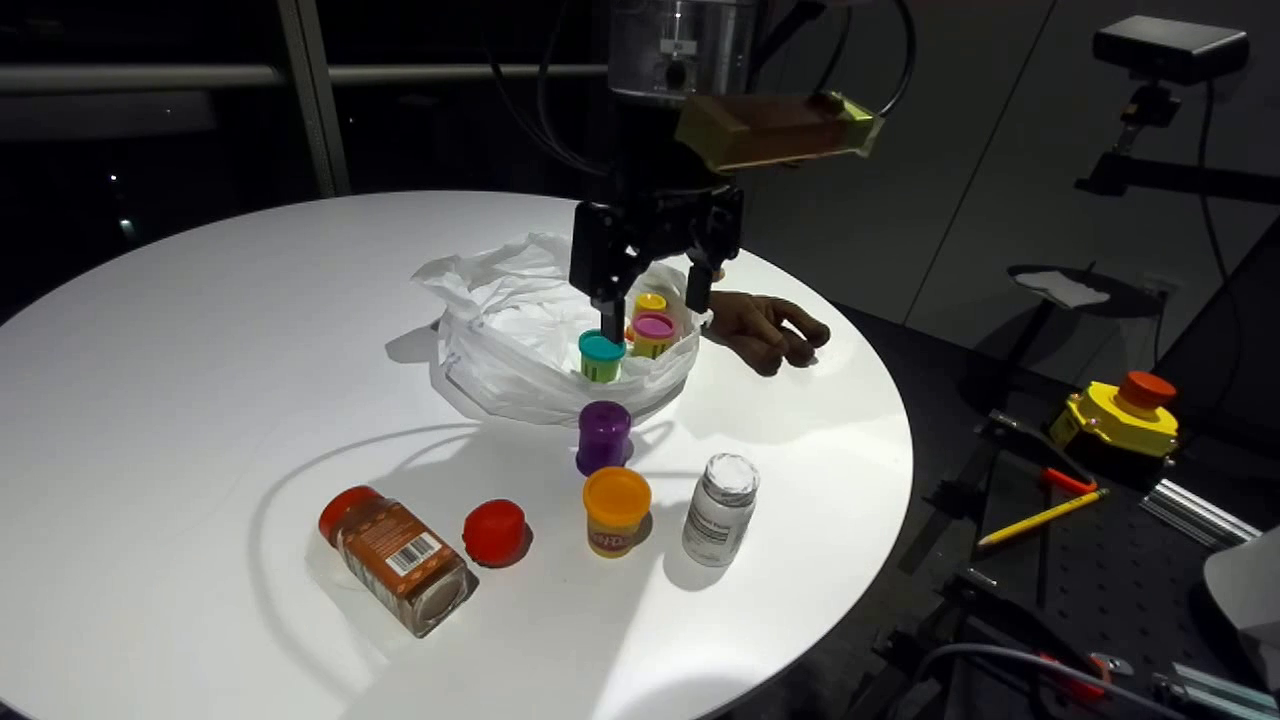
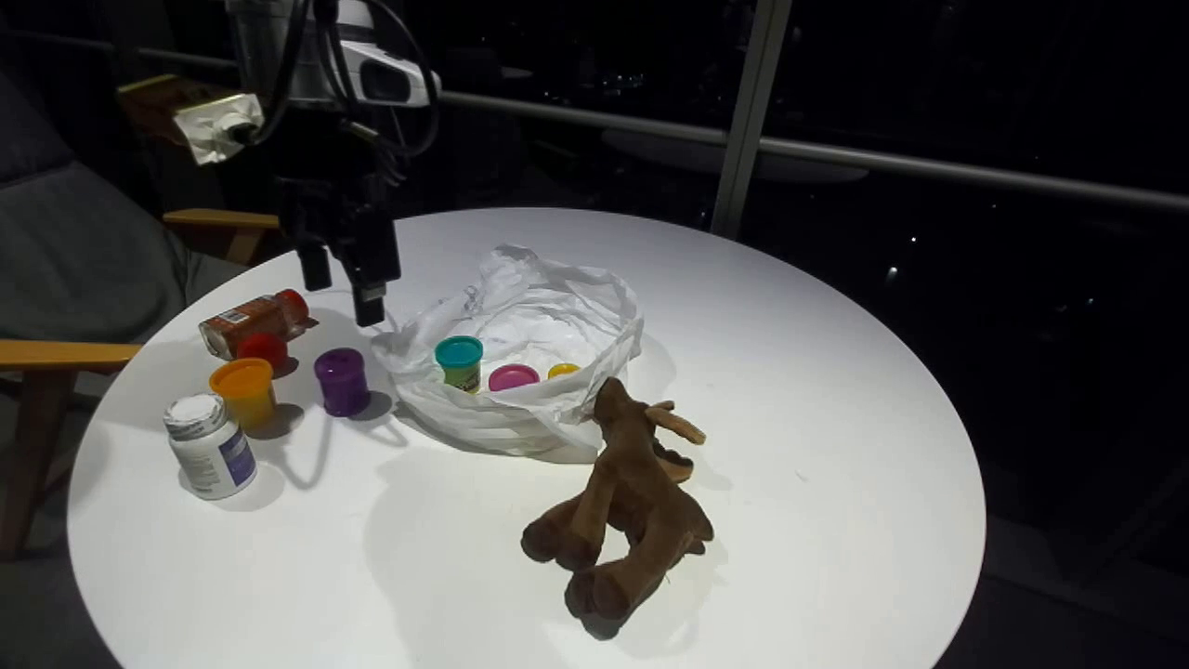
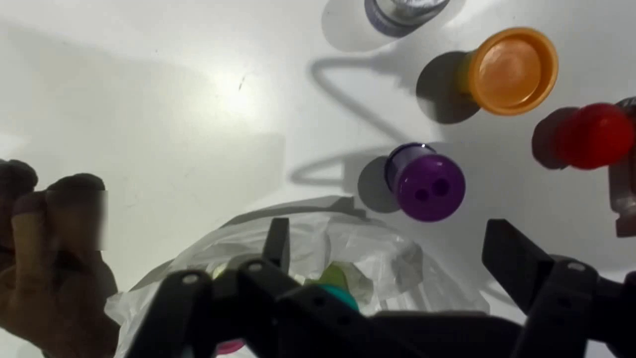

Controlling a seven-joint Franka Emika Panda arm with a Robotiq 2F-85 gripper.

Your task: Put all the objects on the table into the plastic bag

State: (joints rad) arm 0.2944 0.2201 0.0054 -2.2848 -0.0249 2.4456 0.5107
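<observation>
The white plastic bag [image 1: 490, 375] lies open on the table. Inside are tubs with teal [image 2: 460, 351], pink [image 2: 514, 376] and yellow [image 2: 563, 370] lids. My gripper [image 3: 387, 228] is open and empty, above the bag's edge in the wrist view. A purple container [image 3: 431, 188] stands upright beside the bag, just beyond the fingertips. An orange-lidded tub [image 1: 616, 500], a red-topped item [image 1: 494, 532] and a white bottle [image 1: 720, 510] stand farther out. A jar with an orange label [image 1: 400, 555] lies on its side. A brown stuffed toy [image 2: 641, 492] lies against the bag's other side.
The round white table [image 2: 817, 520] has a curved edge. The white bottle stands close to that edge in an exterior view. A chair with a wooden armrest [image 2: 70, 355] stands beside the table.
</observation>
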